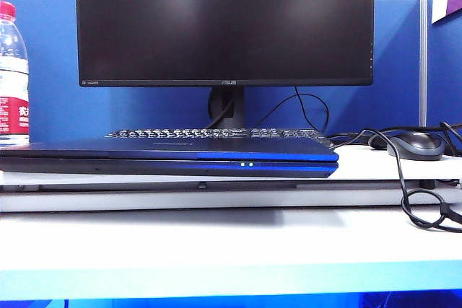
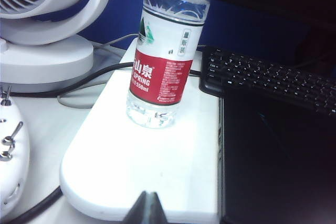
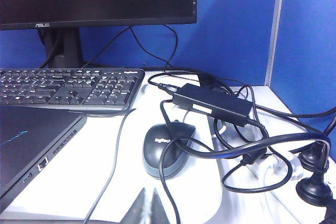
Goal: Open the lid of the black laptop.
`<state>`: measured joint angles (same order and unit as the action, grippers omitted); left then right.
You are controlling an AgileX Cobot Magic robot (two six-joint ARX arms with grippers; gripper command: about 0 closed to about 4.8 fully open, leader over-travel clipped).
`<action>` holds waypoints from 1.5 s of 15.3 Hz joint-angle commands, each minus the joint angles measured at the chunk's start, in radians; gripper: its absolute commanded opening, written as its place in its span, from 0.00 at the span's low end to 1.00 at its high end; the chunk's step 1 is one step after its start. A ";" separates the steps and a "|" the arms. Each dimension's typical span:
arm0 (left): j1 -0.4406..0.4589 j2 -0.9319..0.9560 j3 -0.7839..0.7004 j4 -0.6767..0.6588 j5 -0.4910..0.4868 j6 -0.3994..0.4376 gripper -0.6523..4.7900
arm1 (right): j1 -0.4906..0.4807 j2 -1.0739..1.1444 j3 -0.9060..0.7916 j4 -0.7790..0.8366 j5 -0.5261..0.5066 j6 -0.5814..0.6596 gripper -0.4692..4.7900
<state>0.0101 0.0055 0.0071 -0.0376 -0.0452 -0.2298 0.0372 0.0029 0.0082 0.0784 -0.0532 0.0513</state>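
Left gripper (image 2: 147,211) low over the white shelf (image 2: 131,171), fingertips pressed together, pinching nothing. Just beyond it stands a water bottle (image 2: 163,66), red label, clear, with water showing down at its base. A white fan (image 2: 47,24) sits behind. Right gripper (image 3: 147,208) likewise a closed point, empty, hovering near the mouse (image 3: 165,150) and a tangle of cables around a power brick (image 3: 212,103). Between the two arms lies the laptop (image 1: 170,158), flat on the shelf, lid (image 1: 173,148) down, two green LEDs lit on its front edge. Keyboard (image 1: 216,133) just behind, monitor (image 1: 224,23) above.
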 commanded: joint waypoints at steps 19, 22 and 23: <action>-0.129 0.037 0.407 0.465 0.748 -0.637 0.28 | 0.000 0.135 0.495 0.362 -0.500 0.673 0.11; -0.129 0.224 0.628 0.169 0.769 -0.400 0.28 | 0.001 0.329 0.646 0.348 -0.597 0.675 0.11; -0.129 0.314 0.673 0.110 0.794 -0.366 0.28 | 0.002 0.392 0.679 0.344 -0.609 0.676 0.11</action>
<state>-0.1204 0.2745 0.6598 0.1352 0.7197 -0.6464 0.0372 0.3683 0.6701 0.4206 -0.6472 0.7288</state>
